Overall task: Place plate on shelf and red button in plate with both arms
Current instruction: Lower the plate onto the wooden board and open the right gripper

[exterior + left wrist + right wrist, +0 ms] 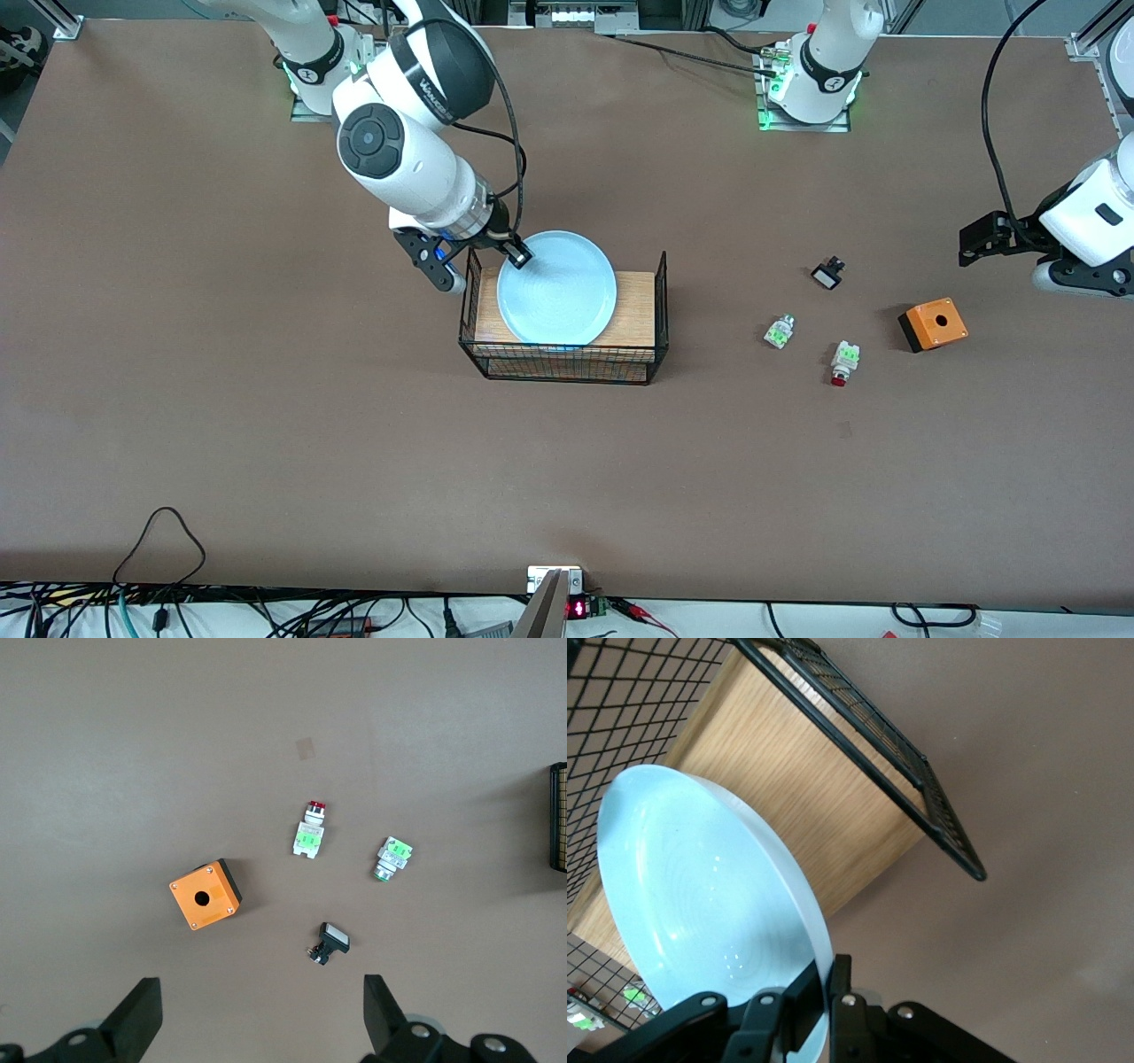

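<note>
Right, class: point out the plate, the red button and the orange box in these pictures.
plate [558, 292]: front view, centre of its pale blue face.
red button [844, 359]: front view, whitish body just under the green patch.
orange box [205, 896]: left wrist view, orange top face beside the hole.

Little can be read. A black band on the right arm's upper link, above the right claw, carries small white lettering, too small to make out. At the desk's edge nearest the front camera, a small display shows red digits, also unreadable. Nothing else bears legible text.
</note>
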